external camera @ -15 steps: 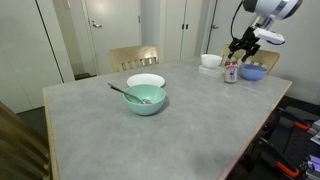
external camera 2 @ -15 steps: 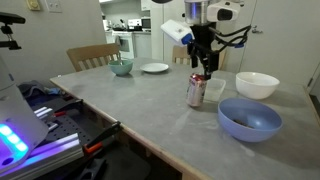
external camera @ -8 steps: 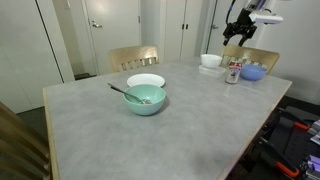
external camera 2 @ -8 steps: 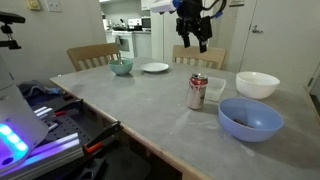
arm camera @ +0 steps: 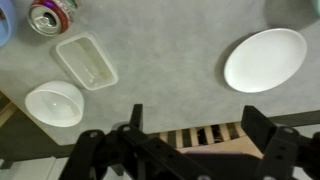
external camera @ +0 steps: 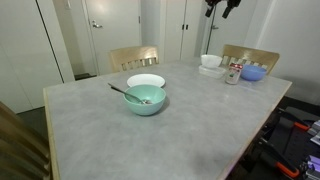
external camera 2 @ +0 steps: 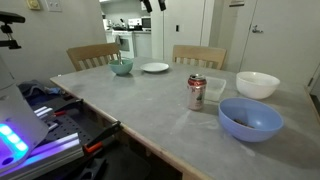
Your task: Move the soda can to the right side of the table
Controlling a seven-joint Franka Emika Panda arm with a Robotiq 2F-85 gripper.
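Soda can upright on table

**Colours on the Table**

The table is grey with darker speckles and a pale edge. The can is red and white with a silver top. There is a teal bowl, a blue bowl and a white bowl. The plate is white. The chairs are light brown wood. The gripper is black.
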